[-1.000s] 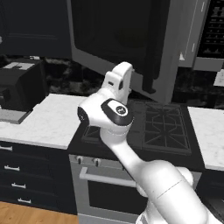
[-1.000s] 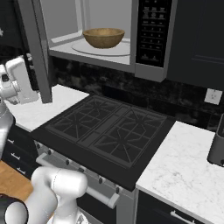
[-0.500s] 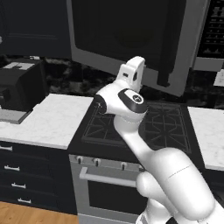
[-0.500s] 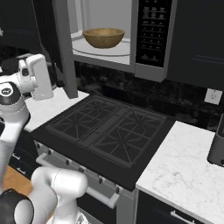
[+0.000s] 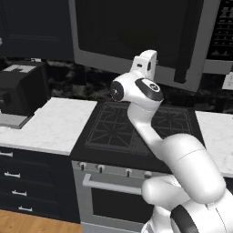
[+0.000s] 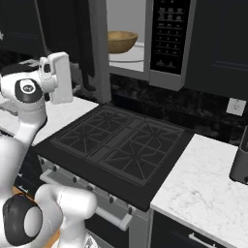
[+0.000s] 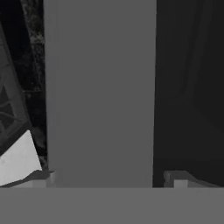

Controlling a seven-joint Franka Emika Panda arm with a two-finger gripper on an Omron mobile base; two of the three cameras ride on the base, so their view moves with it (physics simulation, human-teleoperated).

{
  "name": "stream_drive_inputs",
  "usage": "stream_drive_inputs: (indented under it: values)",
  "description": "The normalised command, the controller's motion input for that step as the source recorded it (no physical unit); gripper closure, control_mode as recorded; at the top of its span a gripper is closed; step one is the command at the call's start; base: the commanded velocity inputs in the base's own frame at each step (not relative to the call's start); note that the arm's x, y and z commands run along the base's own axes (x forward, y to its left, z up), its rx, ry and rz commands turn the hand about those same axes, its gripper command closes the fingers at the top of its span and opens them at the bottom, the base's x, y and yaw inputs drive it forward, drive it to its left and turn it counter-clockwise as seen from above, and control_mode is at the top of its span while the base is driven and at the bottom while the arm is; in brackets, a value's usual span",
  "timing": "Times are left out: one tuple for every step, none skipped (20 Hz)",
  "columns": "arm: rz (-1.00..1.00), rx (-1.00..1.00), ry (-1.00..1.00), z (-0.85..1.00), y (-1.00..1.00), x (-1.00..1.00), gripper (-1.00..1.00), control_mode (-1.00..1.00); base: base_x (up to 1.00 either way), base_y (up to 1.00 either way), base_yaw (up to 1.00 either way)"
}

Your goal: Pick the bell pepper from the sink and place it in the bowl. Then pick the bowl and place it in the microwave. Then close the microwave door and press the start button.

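The microwave [image 6: 145,72] hangs above the stove with its dark control panel [image 6: 167,34] at the right. Inside it, on the turntable, sits the tan wooden bowl [image 6: 121,41]. The bell pepper is hidden from view and the sink is out of view. The microwave door [image 5: 136,32] stands partly swung in, seen at an angle in the right base view as a dark panel with a grey frame [image 6: 97,48]. My white hand [image 5: 146,64] is up against the door's outer face. In the hand view my gripper [image 7: 108,178] is open, its fingertips [image 7: 41,177] straddling the door's grey frame [image 7: 100,87], with nothing held.
A black gas cooktop [image 6: 116,145] lies below the microwave, with the oven handle [image 5: 109,186] at its front. White stone counters flank it. A black appliance [image 5: 22,91] stands on the left counter and a dark one [image 6: 240,162] on the right.
The door has swung further toward the microwave opening. My hand moved rightward along with it, staying against its outer face. The gripper stays open.
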Motion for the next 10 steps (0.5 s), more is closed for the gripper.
stream_drive_inputs:
  values:
    - [0.0,0.0,0.16,0.03,-0.12,0.66,-1.0,-1.0,0.0,0.0,0.0]
    - [0.0,0.0,0.11,0.0,-0.09,0.64,-1.0,-1.0,0.0,0.0,0.0]
    - [0.0,0.0,0.0,0.0,-0.09,0.62,-1.0,-1.0,0.0,0.0,0.0]
    - [0.0,0.0,0.0,0.0,-0.09,0.62,-1.0,-1.0,0.0,0.0,0.0]
    - [0.0,0.0,0.0,0.0,-0.09,0.68,-1.0,-1.0,0.0,0.0,0.0]
    - [0.0,0.0,0.0,0.0,-0.11,0.69,-1.0,-1.0,0.0,0.0,0.0]
    - [0.0,0.0,0.0,0.0,-0.17,0.74,-1.0,-1.0,0.0,0.0,0.0]
    - [0.0,0.01,0.0,0.0,-0.19,0.7,-1.0,-1.0,0.0,0.0,0.0]
    - [0.0,0.03,0.0,0.0,-0.26,0.74,-1.0,-1.0,0.0,0.0,0.0]
    - [0.0,0.03,0.0,0.0,-0.27,0.71,-1.0,-1.0,0.0,0.0,0.0]
